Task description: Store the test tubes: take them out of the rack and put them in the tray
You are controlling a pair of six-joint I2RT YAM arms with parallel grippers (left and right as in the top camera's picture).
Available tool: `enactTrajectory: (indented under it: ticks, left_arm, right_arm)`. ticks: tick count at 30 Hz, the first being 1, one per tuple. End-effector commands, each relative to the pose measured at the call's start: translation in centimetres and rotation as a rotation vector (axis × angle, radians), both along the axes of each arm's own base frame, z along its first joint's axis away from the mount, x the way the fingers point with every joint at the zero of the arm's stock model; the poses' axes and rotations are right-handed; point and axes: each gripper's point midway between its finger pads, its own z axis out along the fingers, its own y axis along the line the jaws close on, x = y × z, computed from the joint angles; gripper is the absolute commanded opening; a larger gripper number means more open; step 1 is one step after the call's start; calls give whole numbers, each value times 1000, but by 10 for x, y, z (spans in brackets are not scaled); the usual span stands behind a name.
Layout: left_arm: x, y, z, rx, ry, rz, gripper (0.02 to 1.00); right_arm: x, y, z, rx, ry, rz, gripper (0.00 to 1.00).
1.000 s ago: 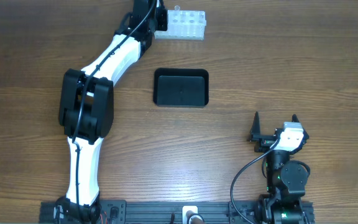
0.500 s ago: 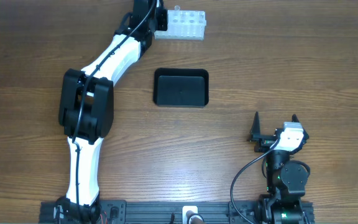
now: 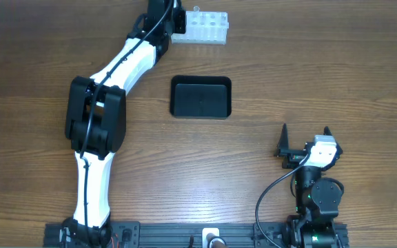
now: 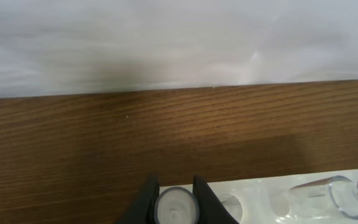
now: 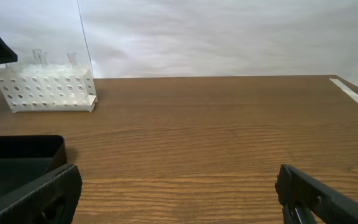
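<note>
A white test tube rack (image 3: 200, 29) stands at the table's far edge, also seen as the rack (image 5: 47, 90) in the right wrist view, with clear tubes (image 5: 71, 60) sticking up. My left gripper (image 4: 174, 190) is at the rack's left end, its fingers shut on the rim of a clear test tube (image 4: 176, 205). A second tube (image 4: 328, 193) stands further along the rack (image 4: 272, 202). The black tray (image 3: 200, 97) lies below the rack, mid-table. My right gripper (image 3: 303, 134) rests open near its base, far from both.
The left arm (image 3: 98, 117) stretches diagonally across the left half of the wooden table. A white wall rises just behind the rack. Open tabletop lies between the tray and the right gripper.
</note>
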Motion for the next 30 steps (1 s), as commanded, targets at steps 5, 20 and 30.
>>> enactTrajectory:
  ticks: [5,20,30]
  left_arm:
    - [-2,-12,65,48,-126,-25,130]
    - [-65,-14,250,66,-387,-65,137]
    - [-129,-14,135,-75,156,104,88]
  right_arm:
    - [0,-1,-3,3,2,-1,993]
    - [0,-1,-3,3,2,-1,991]
    - [0,-1,-3,3,2,-1,993]
